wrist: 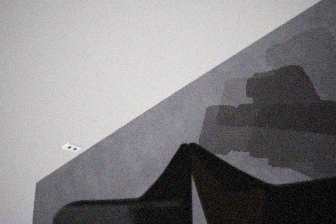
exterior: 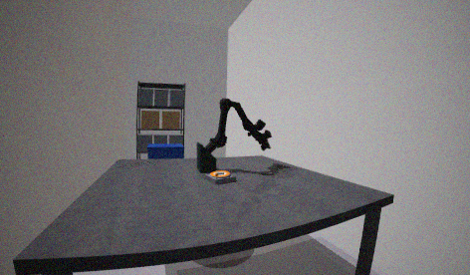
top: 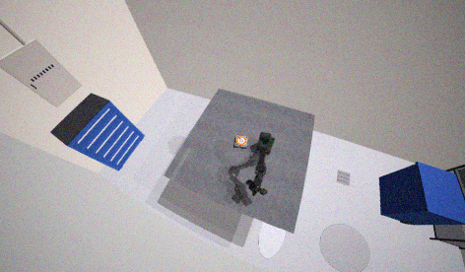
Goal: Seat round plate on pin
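Note:
The round plate (top: 240,140) (exterior: 227,173) is orange with a pale centre and sits on the small grey base (top: 236,146) (exterior: 225,180). The post, the pin, the tab and the hole are too small to tell apart, and whether the plate lies flat or tilted cannot be told. My gripper (wrist: 188,149) (exterior: 267,146) is shut, with its fingertips together and nothing between them. It hangs in the air above the table, well away from the plate and not touching it. The plate is not in the wrist view.
The grey table (top: 212,113) (exterior: 149,219) carries the arm's dark mount (top: 265,140) (exterior: 205,159), which stands close beside the base. The arm's shadow falls on the table. A blue bin (exterior: 165,150) and a shelf stand beyond the table. A wall socket (wrist: 71,147) shows past the table edge.

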Controlling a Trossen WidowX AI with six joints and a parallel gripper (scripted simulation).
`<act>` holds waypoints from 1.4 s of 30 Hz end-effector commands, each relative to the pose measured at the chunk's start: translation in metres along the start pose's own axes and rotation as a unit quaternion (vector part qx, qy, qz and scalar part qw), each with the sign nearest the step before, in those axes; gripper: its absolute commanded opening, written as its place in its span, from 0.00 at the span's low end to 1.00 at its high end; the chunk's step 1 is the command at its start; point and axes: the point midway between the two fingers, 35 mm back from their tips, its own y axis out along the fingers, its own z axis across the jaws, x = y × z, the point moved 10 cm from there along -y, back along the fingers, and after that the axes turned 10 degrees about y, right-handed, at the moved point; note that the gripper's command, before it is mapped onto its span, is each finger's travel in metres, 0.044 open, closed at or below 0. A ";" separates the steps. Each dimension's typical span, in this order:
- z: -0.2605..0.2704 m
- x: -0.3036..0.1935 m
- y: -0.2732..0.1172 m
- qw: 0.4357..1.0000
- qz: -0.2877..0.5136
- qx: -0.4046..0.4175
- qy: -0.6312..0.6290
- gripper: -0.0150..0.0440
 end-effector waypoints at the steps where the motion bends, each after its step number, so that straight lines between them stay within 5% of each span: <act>1: -0.030 0.016 0.012 0.997 -0.003 -0.073 -0.041 0.25; 21: -0.183 0.080 -0.004 0.925 0.036 -0.369 -0.079 0.25; 30: -0.281 0.097 -0.066 0.845 0.114 -0.522 -0.023 0.25; 42: -0.377 0.070 -0.196 0.784 0.230 -0.545 0.188 0.25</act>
